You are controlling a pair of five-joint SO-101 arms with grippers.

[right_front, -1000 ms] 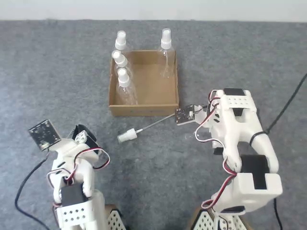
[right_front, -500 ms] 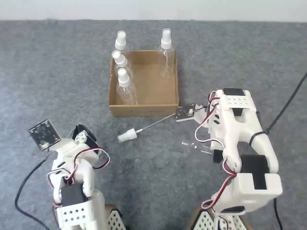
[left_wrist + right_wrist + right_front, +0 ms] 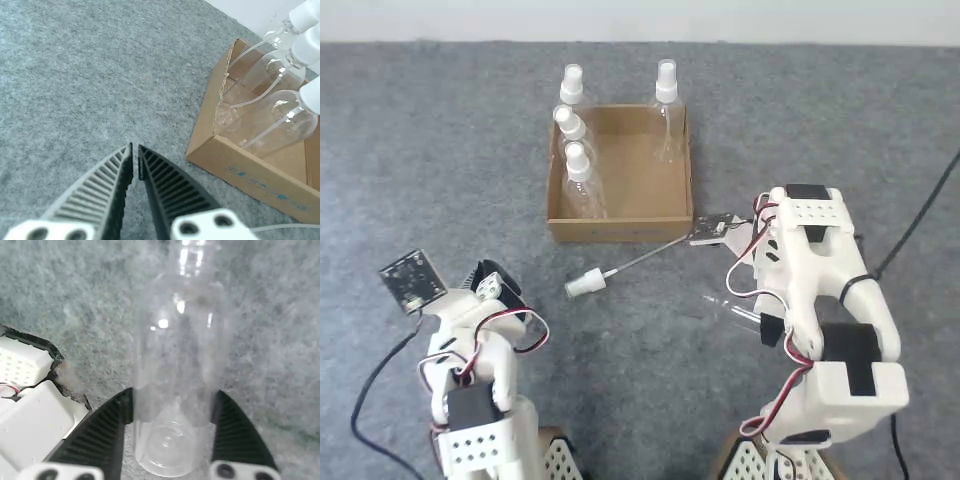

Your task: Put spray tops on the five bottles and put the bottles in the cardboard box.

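An uncapped clear bottle (image 3: 175,340) sits between the fingers of my right gripper (image 3: 172,396), which is partly open around its lower body. In the high view this bottle (image 3: 728,308) shows faintly over the carpet beside the right arm, below the box's near right corner. A loose white spray top (image 3: 585,284) lies on the carpet in front of the cardboard box (image 3: 620,228), its thin tube running toward the right arm. Capped bottles (image 3: 578,165) stand in the box (image 3: 240,160). My left gripper (image 3: 135,160) is shut and empty, low over the carpet left of the box.
One capped bottle (image 3: 571,85) stands at the box's far left corner; whether it is inside I cannot tell. Another (image 3: 666,90) is at the far right. Grey carpet (image 3: 440,150) lies open around the box. The left arm (image 3: 470,340) rests near the front left.
My right arm has drawn back toward its base with the bottle, which now shows more plainly lower on the carpet. The left arm and spray top have not moved.
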